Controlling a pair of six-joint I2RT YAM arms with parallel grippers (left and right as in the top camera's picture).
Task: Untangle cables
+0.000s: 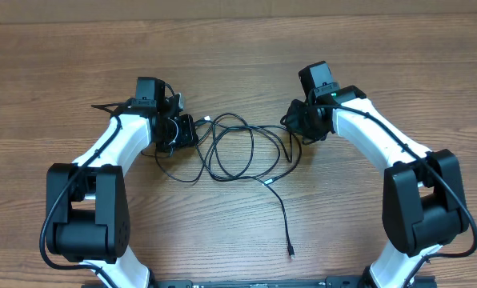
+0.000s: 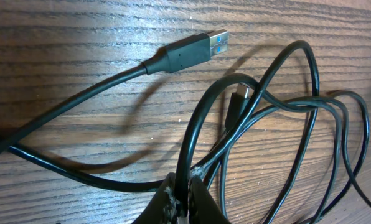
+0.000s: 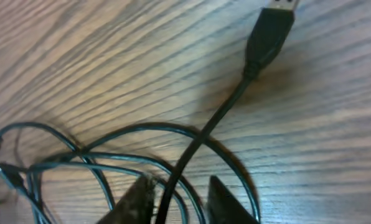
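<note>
Thin black cables (image 1: 238, 148) lie in tangled loops on the wooden table between my two grippers. One tail runs toward the front and ends in a small plug (image 1: 291, 253). My left gripper (image 1: 184, 130) is at the left end of the tangle. In the left wrist view it (image 2: 184, 185) is shut on one cable strand (image 2: 192, 134). A USB plug with a silvery tip (image 2: 198, 51) lies beyond it. My right gripper (image 1: 296, 122) is at the right end. In the right wrist view it (image 3: 184, 190) is open and straddles a cable (image 3: 220, 112) that ends in a USB plug (image 3: 271, 28).
The wooden table (image 1: 398, 72) stretches around the tangle. Both arm bases (image 1: 86, 216) (image 1: 422, 208) stand at the front corners. A thicker black wire runs along the left arm (image 1: 110, 108).
</note>
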